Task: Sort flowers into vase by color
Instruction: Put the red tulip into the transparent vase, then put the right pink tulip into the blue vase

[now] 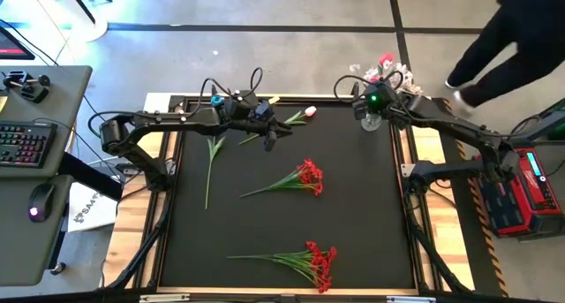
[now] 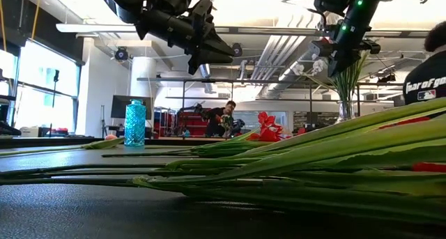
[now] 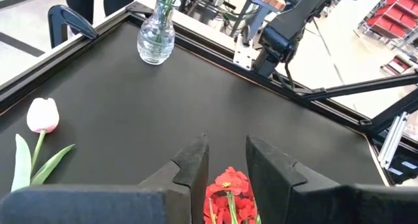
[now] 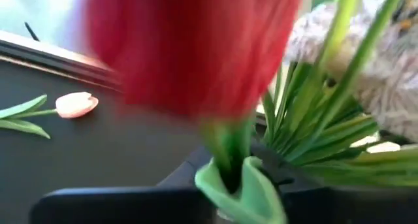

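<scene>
Right gripper (image 1: pixel 371 104), directly above vase (image 1: pixel 372 121): red tulip (image 4: pixel 196 48) upright between its fingers, grip uncertain. Left gripper (image 1: pixel 269 137) apart, empty.

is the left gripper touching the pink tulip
Apart. The left wrist view shows bare mat between the left gripper and the pink tulip.

Green stems fill the near table, both arms hang overhead.

Long green stems (image 2: pixel 293 159) sweep across the near ground, rising to the right, with a flash of red among them at the right edge. Beyond them sit red blooms (image 2: pixel 268 127). Far left, a blue textured bottle (image 2: pixel 135 124) stands upright. Up top, the left gripper (image 2: pixel 226 56) points right, above the table. The right gripper (image 2: pixel 338 61) hangs over a clear vase (image 2: pixel 345 110) holding green stalks, white blossoms (image 2: pixel 306 67) beside it. A person sits far back.
</scene>
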Controlling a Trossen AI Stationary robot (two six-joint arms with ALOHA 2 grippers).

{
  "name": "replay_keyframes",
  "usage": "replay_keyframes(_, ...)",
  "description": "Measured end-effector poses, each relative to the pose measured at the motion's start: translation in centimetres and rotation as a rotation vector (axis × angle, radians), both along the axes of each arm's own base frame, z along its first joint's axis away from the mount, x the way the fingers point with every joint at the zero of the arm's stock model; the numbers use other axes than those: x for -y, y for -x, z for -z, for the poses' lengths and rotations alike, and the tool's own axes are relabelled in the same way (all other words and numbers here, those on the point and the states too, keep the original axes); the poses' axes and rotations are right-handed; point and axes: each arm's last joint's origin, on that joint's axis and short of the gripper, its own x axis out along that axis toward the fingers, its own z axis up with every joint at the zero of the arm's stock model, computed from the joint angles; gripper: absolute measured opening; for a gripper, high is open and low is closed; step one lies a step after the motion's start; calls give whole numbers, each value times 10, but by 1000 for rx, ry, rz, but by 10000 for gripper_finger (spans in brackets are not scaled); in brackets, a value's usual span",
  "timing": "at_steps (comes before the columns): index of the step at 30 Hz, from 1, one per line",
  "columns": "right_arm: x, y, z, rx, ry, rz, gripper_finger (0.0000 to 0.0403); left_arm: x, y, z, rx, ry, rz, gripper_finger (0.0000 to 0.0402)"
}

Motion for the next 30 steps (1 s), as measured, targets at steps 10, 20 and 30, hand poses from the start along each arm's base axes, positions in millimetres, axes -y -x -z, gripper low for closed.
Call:
replay_keyframes(10, -6, 4, -21, 64, 30, -24, 191, -2, 2, 4, -58, -55, -82, 90)
replay_keyframes(20, -16, 11, -77, 130, 193, -65, 241, -11, 9, 11, -169, -145, -156, 90)
replay_keyframes(30, -42, 6, -139, 431, 150, -461, 239, -60, 8, 70, -309, -96, -215, 90)
